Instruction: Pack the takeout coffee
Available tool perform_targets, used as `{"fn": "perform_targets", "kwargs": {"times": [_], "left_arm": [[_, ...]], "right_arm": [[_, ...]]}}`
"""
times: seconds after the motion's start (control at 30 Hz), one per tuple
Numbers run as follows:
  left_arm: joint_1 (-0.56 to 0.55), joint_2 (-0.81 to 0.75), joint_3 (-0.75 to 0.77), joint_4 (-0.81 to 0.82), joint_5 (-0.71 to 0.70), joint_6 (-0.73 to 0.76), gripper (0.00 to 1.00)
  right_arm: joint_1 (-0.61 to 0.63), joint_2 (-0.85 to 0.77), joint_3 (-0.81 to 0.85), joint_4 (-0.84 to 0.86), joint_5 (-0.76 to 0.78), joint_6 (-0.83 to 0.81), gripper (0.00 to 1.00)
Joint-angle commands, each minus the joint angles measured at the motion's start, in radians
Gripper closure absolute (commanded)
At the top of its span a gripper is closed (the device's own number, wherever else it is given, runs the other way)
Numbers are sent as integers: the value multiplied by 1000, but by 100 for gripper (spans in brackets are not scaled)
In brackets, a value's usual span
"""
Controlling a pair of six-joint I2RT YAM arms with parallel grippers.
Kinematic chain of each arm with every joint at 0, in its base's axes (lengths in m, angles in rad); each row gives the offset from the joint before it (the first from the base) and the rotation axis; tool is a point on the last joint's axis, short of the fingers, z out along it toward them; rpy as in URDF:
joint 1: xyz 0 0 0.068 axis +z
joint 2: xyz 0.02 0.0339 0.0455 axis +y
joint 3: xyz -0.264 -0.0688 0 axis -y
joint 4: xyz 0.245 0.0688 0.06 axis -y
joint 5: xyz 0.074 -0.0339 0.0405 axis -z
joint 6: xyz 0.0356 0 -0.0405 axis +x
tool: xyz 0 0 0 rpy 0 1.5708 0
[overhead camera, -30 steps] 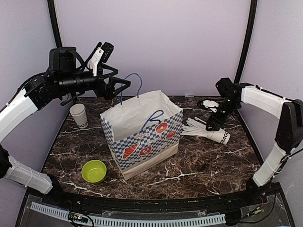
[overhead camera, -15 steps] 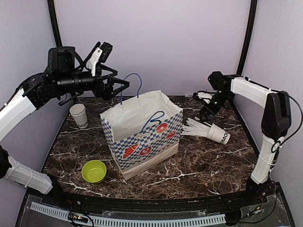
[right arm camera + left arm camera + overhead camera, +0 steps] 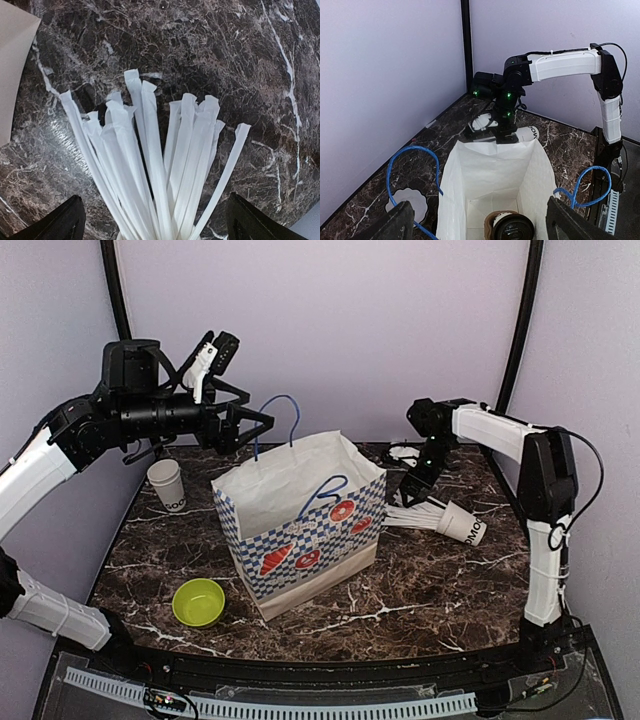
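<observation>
A takeout coffee (image 3: 514,228) with a black lid and a brown sleeve stands inside the open paper bag (image 3: 300,540), seen from above in the left wrist view. My left gripper (image 3: 255,428) (image 3: 485,222) hangs open above the bag's back left, nothing between its fingers. A white paper cup (image 3: 167,485) with black lettering stands at the table's left; no lid shows on it. My right gripper (image 3: 408,488) (image 3: 160,225) is open just right of the bag, low over the straws.
A white cup (image 3: 462,523) lies on its side at the right, its white straws (image 3: 150,155) fanned toward the bag. A green bowl (image 3: 198,601) sits front left. A white scalloped bowl (image 3: 407,207) is beside the bag. A small white object (image 3: 405,452) lies behind the right gripper.
My right arm has swung left from over the straw cup to the straw tips next to the bag. The left arm and the bag have stayed put.
</observation>
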Motion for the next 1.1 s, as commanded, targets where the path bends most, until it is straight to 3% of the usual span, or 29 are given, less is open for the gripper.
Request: {"fn": "perform_targets", "kwargs": {"times": [0.0,0.27,0.33,0.43,0.6,0.73,1.07], "left_arm": [[3,-15,16,-20,13,1,6],[3,-13,13,-25,-9,10,6],[3,-11,13,-31,-11,16,6],[2,-11,14,-38,1,25,6],[2,-24,4,-37,43,16,9],[2,-44,-27,-12,65,-5,10],[1,-58,-56,-3,69,3,10]], "right_arm": [[7,66,104,-71,30,-16,1],[-5,-38,63,-41,36,1,5],[-8,-96,42,-75,-15,-86,8],[-15,-145,36,-272,-163,-355,11],[8,-152,20,-346,-44,-541,21],[35,-108,17,-346,63,-568,32],[55,-1,77,-343,70,-531,34]]}}
